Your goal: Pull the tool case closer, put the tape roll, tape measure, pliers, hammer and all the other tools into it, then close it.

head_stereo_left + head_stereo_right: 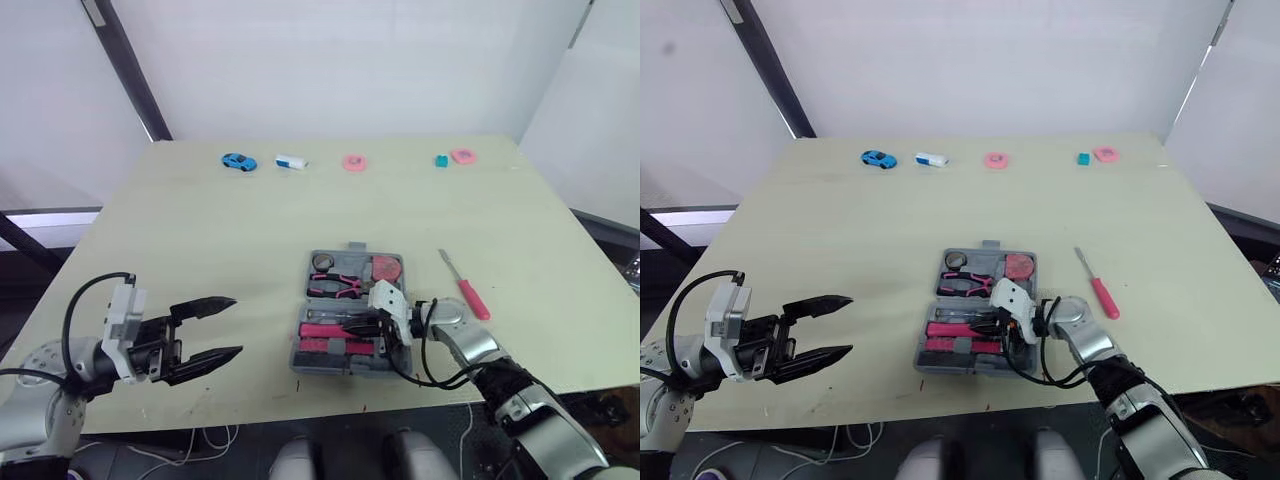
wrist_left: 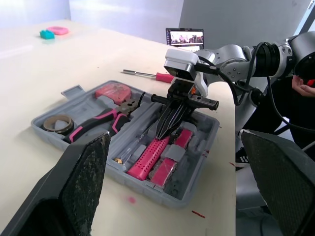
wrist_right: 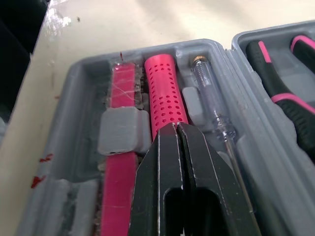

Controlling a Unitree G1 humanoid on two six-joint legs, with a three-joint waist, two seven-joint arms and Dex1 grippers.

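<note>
1. Left gripper (image 1: 236, 326), lower left of the frame: fingers spread wide, nothing between them, well apart from the case.
2. Right gripper (image 3: 176, 127), lower centre: fingers pressed together, nothing held. The tips rest at the end of the pink perforated handle (image 3: 165, 93), in the near half of the case.
3. Tool case (image 1: 299, 362), lower centre, lid open and flat. The near half holds the pink handle, a clear tester screwdriver (image 3: 209, 93) beside it, and pink-and-grey pieces I cannot name. The far half holds pliers (image 1: 340, 287), tape roll (image 1: 322, 262) and tape measure (image 1: 387, 268).
4. Red screwdriver (image 1: 465, 288), right of centre, loose on the table (image 1: 200, 230) just beside the case's right edge. Its long axis runs near to far, with the handle nearer and the shaft pointing toward upper left. It lies to the right of the right gripper. The right arm is far nearer, so it probably takes this item, closing across the handle.
5. Upper edge of the table, far row: blue toy car (image 1: 238, 161), white block (image 1: 291, 161), pink ring (image 1: 354, 162), teal block (image 1: 441, 160), pink disc (image 1: 462, 155).
</note>
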